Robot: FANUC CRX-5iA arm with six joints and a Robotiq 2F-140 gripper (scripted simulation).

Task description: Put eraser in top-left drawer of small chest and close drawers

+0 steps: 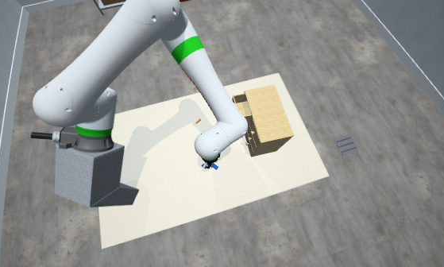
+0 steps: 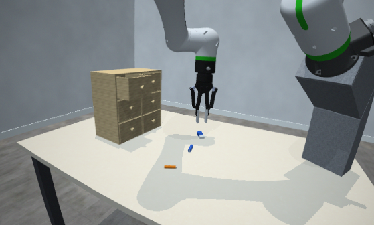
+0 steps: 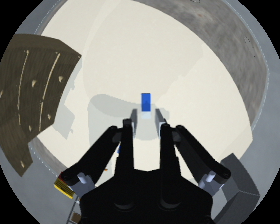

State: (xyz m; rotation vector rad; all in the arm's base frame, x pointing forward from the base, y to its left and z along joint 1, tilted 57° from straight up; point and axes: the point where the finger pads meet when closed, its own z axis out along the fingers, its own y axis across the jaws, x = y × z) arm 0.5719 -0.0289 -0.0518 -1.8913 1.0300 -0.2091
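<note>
The eraser [image 2: 200, 134] [image 1: 215, 167] [image 3: 147, 102], a small blue and white block, lies flat on the cream table top [image 2: 87, 161]. My gripper [image 2: 201, 118] [image 3: 146, 115] hangs straight above it, fingers pointing down, a short way clear of it. The fingers stand a narrow gap apart with nothing between them. The small wooden chest [image 2: 104, 100] [image 1: 271, 115] [image 3: 21, 105] stands to the left in the exterior view. Its top-row left drawer [image 2: 132, 86] [image 1: 241, 104] is pulled partly out; the other drawers are in.
A blue cylinder [image 2: 190, 148] lies just in front of the eraser, and an orange stick [image 2: 170, 167] [image 1: 198, 121] lies further on. The robot's grey base [image 2: 338, 110] [image 1: 88, 175] stands at the table's other end.
</note>
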